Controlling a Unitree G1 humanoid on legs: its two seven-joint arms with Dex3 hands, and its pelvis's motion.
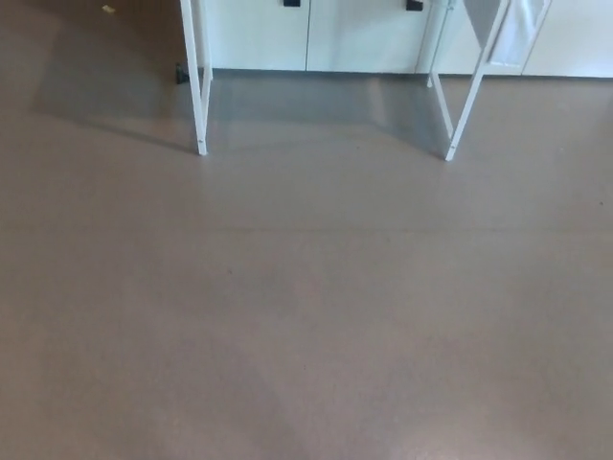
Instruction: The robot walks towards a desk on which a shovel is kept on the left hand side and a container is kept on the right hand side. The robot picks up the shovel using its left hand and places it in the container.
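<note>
Nearest the camera there is only bare floor [306, 335], a plain brownish-grey stretch filling most of the head view, with no part of the robot on it. Neither hand shows, so whether the fingers are released, clenched or grasping anything cannot be told, and nothing can be placed relative to them. Farther off stand two white legs of the desk, the left leg [195, 86] and the slanted right leg [469, 96], both planted on the floor with a shadow spread around them. Behind them runs a row of pale cabinet doors [316, 34] along the far wall. The top of the desk lies above the picture's upper edge, so the surface, the shovel and the container are all out of sight; going by the task, the shovel should lie to the left up there and the container to the right. The step in hand looks like the walk toward the desk, with the pickup not yet begun. The next move probably calls for closing the remaining floor and getting the surface into view before the left hand reaches.
</note>
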